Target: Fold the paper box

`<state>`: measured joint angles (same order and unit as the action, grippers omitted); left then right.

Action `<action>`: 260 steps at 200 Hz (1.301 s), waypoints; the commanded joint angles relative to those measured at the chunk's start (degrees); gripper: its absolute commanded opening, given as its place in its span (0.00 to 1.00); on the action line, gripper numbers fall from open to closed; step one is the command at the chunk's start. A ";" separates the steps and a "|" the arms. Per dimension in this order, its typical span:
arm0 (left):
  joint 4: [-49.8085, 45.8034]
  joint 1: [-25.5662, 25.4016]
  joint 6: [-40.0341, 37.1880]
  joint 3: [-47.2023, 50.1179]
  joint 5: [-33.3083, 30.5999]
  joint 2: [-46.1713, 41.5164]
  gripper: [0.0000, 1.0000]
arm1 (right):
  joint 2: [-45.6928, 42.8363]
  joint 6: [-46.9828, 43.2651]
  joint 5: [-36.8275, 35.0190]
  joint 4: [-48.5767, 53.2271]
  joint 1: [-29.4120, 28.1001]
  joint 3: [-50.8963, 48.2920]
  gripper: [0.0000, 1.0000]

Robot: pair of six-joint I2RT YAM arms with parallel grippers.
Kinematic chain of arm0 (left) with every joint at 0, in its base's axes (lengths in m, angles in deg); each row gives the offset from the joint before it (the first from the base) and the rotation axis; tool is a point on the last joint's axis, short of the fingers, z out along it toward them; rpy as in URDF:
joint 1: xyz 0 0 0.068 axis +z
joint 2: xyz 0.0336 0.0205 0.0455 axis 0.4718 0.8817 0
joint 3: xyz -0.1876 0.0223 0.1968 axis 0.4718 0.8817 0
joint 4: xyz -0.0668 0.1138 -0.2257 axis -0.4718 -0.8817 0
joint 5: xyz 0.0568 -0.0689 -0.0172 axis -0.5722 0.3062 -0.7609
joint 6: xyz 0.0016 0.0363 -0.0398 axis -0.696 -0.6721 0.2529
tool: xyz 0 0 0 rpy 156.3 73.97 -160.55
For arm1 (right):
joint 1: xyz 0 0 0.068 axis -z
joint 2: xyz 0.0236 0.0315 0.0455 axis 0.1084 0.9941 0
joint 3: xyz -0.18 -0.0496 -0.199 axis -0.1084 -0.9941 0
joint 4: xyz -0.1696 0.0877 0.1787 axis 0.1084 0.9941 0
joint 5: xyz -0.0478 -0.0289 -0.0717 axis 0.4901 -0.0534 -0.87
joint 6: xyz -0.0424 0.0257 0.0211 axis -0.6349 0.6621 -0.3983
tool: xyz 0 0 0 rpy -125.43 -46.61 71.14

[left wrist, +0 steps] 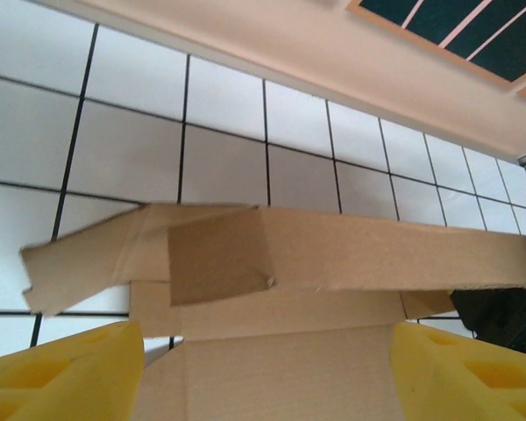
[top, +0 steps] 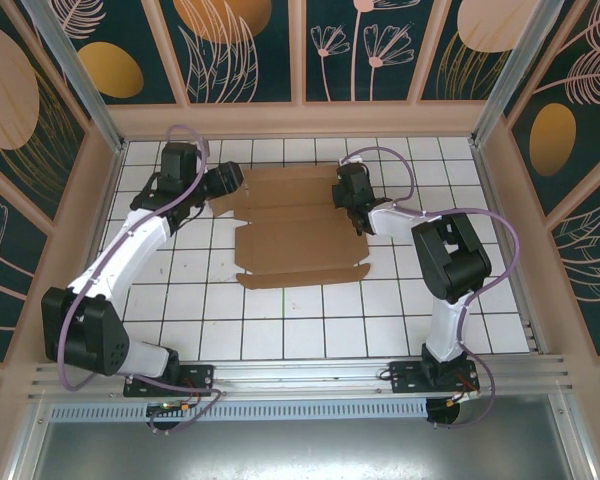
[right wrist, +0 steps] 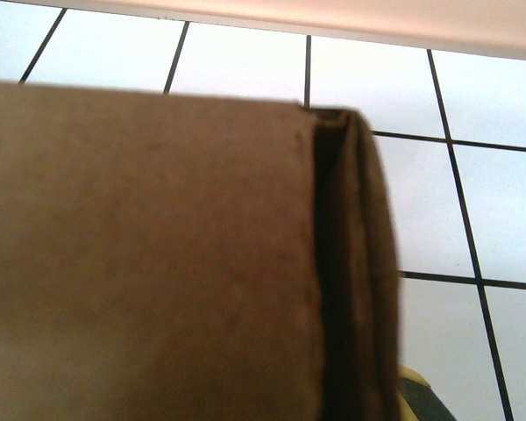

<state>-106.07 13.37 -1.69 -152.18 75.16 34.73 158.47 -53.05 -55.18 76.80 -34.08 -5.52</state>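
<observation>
Near edge of the worktop (top: pixel 280 325): both arm bases only, well apart from the work.

The paper box (top: pixel 295 245) lies mid-worktop, biased to the far edge. The near panel is flat on the tiles, with its notched flap edge toward you. Creases and far panels run left-right, so the long axis of the part being worked goes from one hand to the other.

The left hand (top: pixel 225 182) is over the box's far-left end and the right hand (top: pixel 352 205) is at the right end of the same far strip. The right is touching or just beside its own end, but you can't tell how high the left is over the cardboard, or whether it has reach to make up.

- **Left hand:** the yellow pads (left wrist: pixel 61 373) are spread wide, with a flat panel between them in the wrist view. The raised far strip and its end flap lie ahead of them. You can't tell if the pads touch the cardboard.
- **Right hand:** it is pressed together. The wrist view has doubled cardboard right at the lens and one fingertip (right wrist: pixel 414 386) peeking under it, so I read it as pinching the right-end fold.

My read is that the far wall of the box is half up, and the next move turns on the left hand closing or pushing on that end flap.

Watch the enclosure's far wall (top: pixel 300 120) close behind the box. The right arm's cable (top: pixel 380 155) loops over that corner.
</observation>
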 commanded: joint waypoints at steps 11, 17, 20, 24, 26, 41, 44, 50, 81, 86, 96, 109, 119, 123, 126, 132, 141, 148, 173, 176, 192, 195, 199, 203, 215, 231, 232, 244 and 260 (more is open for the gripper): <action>-3.81 0.20 -3.23 -7.44 2.46 5.66 0.73 | 2.71 -1.45 2.15 6.28 -0.71 -0.01 0.00; -4.00 0.15 -3.10 -8.34 2.95 6.67 0.72 | 2.74 -1.49 2.11 6.35 -0.71 0.08 0.00; -3.92 0.19 -3.02 -8.65 3.32 7.19 0.72 | 2.73 -1.52 2.03 6.36 -0.71 0.14 0.00; -3.73 0.17 -2.76 -8.83 4.01 7.85 0.72 | 2.73 -1.53 1.99 6.41 -0.72 0.09 0.00; -3.36 0.17 -2.61 -8.81 4.42 7.98 0.72 | 2.70 -1.53 2.01 6.41 -0.71 0.08 0.00; -1.11 0.19 -1.70 -7.91 6.40 9.28 0.71 | 2.71 -1.58 2.02 6.41 -0.71 -0.11 0.00; -0.62 0.18 -1.47 -7.64 6.67 9.51 0.71 | 2.68 -1.60 2.18 6.41 -0.71 -0.10 0.00; 0.14 0.16 -1.40 -7.12 7.24 10.01 0.71 | 2.68 -1.57 2.39 6.45 -0.71 -0.10 0.00; 3.05 0.20 0.21 -5.69 9.38 12.94 0.71 | 3.10 -1.62 2.59 6.69 -0.88 0.12 0.00; 3.59 0.18 0.55 -5.49 9.39 13.20 0.71 | 3.15 -1.70 2.59 6.78 -0.97 0.17 0.00; 5.35 0.19 1.25 -4.67 9.67 13.60 0.71 | 3.11 -1.71 2.85 6.77 -1.06 0.17 0.00; 6.79 0.18 2.06 -4.16 10.91 14.28 0.71 | 3.23 -1.80 2.81 6.89 -1.21 0.17 0.00; 7.86 0.15 2.84 -3.93 12.32 14.88 0.71 | 3.30 -1.88 2.85 7.00 -1.24 0.25 0.00; 8.24 0.19 3.29 -3.58 12.96 14.89 0.71 | 3.42 -1.88 2.94 7.02 -1.24 0.25 0.00; 8.72 0.15 3.53 -3.35 13.24 14.90 0.71 | 3.39 -1.88 2.96 7.02 -1.24 0.25 0.00; 9.67 0.19 4.22 -2.82 13.68 14.93 0.70 | 3.46 -1.88 3.12 7.04 -1.32 0.34 0.00; 11.57 0.15 5.25 -1.84 14.37 14.91 0.70 | 3.54 -1.88 3.43 7.12 -1.41 0.43 0.00; 13.10 0.18 6.06 -1.17 14.93 15.70 0.70 | 3.63 -1.93 3.75 7.13 -1.49 0.52 0.00; 17.90 0.19 8.88 0.06 16.77 16.92 0.64 | 3.56 -2.15 4.16 7.11 -1.76 0.52 0.00; 18.40 0.20 9.20 0.22 16.97 17.02 0.62 | 3.57 -2.12 4.17 7.11 -1.76 0.55 0.00; 20.28 0.19 10.29 0.90 16.96 17.28 0.54 | 3.70 -1.93 3.84 7.15 -1.68 0.69 0.00; 20.39 0.19 10.30 1.02 16.80 17.28 0.53 | 3.75 -1.85 3.53 7.28 -1.68 0.74 0.00; 20.28 0.13 10.30 1.11 16.39 17.26 0.51 | 3.75 -1.71 3.15 7.36 -1.61 0.78 0.00; 20.02 0.19 10.33 1.21 15.79 17.20 0.51 | 3.82 -1.56 2.85 7.52 -1.52 0.78 0.00; 19.27 0.17 9.72 2.07 13.83 16.10 0.53 | 3.87 -0.91 2.45 7.98 -1.09 0.86 0.00; 19.00 0.14 8.84 4.85 9.33 11.66 0.64 | 3.84 -0.02 1.93 9.22 -0.63 1.34 0.00; 19.00 0.12 8.73 5.06 9.01 11.38 0.64 | 3.83 0.01 1.89 9.22 -0.62 1.37 0.00; 19.26 0.18 7.86 7.71 5.42 7.24 0.66 | 3.95 0.37 1.37 10.16 -0.40 1.89 0.00; 20.55 0.18 7.45 12.04 2.29 1.43 0.66 | 4.43 0.79 0.70 11.52 -0.18 3.00 0.00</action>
<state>-88.24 13.30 7.21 -144.70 84.34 45.28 159.60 -53.44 -54.22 78.79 -34.49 -3.16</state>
